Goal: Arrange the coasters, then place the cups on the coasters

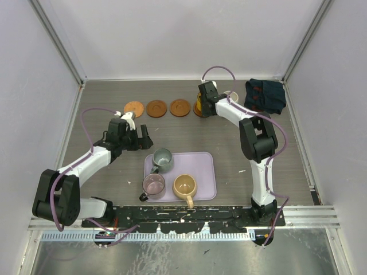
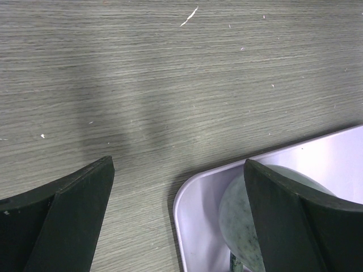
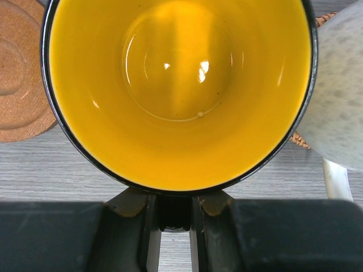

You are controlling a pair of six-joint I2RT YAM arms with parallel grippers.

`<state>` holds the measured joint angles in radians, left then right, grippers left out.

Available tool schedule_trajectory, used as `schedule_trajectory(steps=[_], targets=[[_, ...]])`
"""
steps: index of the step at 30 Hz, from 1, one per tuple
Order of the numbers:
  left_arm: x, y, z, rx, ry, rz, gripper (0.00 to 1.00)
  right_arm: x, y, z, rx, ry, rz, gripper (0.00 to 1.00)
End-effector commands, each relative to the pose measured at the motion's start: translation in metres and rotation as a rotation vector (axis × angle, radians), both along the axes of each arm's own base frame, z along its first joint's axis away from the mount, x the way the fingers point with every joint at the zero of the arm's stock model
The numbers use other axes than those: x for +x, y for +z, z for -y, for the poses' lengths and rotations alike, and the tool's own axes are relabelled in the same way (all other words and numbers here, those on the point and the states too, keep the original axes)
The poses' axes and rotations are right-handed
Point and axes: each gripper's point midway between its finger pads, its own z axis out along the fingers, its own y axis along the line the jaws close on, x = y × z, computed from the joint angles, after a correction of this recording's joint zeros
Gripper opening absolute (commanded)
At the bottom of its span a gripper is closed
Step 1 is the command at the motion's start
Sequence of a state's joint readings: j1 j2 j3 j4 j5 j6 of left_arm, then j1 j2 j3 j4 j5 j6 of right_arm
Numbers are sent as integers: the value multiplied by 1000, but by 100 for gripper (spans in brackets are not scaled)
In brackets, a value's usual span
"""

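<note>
Grip on the handle (image 3: 173,220) keeps the yellow cup (image 3: 178,85) upright just ahead of the right claw (image 3: 173,204), a bare coaster (image 3: 20,73) to its left; left claw (image 2: 178,167) gapes wide, poised beside the grey-green cup (image 2: 241,226).

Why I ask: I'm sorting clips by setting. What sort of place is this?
Likely a robot test cell: plain white walls enclose a wood-grain table, with two arms bolted along its metal rail.

lab test cell: plain white walls (image 1: 172,34), aluminium rail (image 1: 309,213), wood-grain tabletop (image 1: 183,134)
</note>
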<state>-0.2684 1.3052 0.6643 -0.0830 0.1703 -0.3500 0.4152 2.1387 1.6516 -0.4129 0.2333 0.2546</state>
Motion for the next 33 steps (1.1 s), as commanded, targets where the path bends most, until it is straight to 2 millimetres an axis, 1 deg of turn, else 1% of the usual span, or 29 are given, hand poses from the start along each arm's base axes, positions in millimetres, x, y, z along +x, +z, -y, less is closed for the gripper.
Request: schedule_trajectory(steps=[1,9,14,24,28,33], targets=[[11,11,2,2,-6,51,98,28,51,-16,75,-6,150,1],[11,12,2,1,-6,51,98,25,52,-23,72,10,145,1],[11,11,2,2,-7,48,98,23,51,-23,58,13,139,1],[10,10,2,1,-5,46,98,22,47,-15,25,-16,137,1],[11,10,2,0,-5,46,98,24,50,-13,20,-25,149,1],[10,9,2,1,-7,44,98,26,49,-14,21,-26,150,1]])
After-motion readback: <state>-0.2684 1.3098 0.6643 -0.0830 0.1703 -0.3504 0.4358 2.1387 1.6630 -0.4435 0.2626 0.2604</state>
